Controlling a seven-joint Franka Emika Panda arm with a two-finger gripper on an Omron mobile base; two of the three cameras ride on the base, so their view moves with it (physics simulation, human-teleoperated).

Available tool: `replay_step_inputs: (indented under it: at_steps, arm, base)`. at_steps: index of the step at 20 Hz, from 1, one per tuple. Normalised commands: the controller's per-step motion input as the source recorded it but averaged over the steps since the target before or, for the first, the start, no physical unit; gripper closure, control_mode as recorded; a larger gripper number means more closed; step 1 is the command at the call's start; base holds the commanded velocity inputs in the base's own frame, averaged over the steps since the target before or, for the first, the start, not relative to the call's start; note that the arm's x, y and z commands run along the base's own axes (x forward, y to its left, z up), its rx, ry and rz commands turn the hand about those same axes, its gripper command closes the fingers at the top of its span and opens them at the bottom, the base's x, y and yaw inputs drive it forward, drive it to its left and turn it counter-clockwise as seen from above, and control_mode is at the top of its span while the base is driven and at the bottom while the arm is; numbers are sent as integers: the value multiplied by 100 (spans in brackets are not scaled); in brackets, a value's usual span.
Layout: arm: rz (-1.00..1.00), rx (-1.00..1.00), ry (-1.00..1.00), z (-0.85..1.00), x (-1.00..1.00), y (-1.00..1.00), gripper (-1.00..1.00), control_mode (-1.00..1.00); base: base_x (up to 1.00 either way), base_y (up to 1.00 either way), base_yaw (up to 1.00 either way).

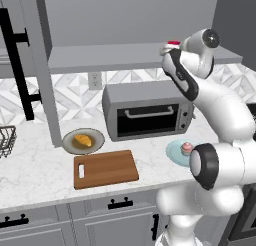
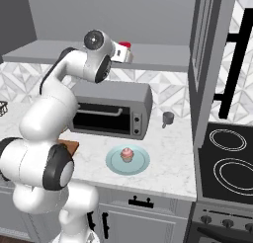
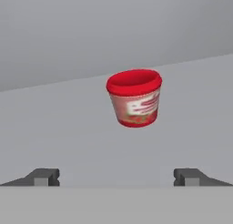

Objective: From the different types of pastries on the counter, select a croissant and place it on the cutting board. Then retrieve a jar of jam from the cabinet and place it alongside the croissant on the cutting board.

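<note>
The red jar of jam point(image 3: 134, 99) stands upright on the grey cabinet shelf point(image 3: 59, 123), straight ahead of my open gripper point(image 3: 117, 177) and a short way beyond its fingertips point(image 3: 43, 176). From the base, the jar point(image 1: 173, 43) peeks out just past my raised hand, with the gripper point(image 1: 167, 50) at the shelf point(image 1: 110, 57) edge. The golden croissant point(image 1: 83, 140) lies on a grey plate behind the left end of the wooden cutting board point(image 1: 105, 168), which is bare. Nothing is held.
A grey toaster oven point(image 1: 147, 110) sits on the counter under the shelf. The pink cupcake point(image 2: 127, 154) rests on a pale blue plate point(image 2: 141, 163). A small mug point(image 2: 168, 118) and a stove point(image 2: 230, 163) are to the right, and a wire basket point(image 1: 6, 140) far left.
</note>
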Motion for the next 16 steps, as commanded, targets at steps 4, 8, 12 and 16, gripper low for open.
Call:
replay_step_inputs:
  at_steps: [4,8,12,16]
  arm:
    - [19,0,0,22,58,-1,-100,-100]
    - [18,-2,1,24,50,-22,-100,-100]
    - [8,-4,5,11,3,-51,-100,-100]
    - [-4,-6,3,-6,-4,0,-100,-100]
  base:
    - [0,0,0]
    - [0,0,0]
    - [0,0,0]
    - [0,0,0]
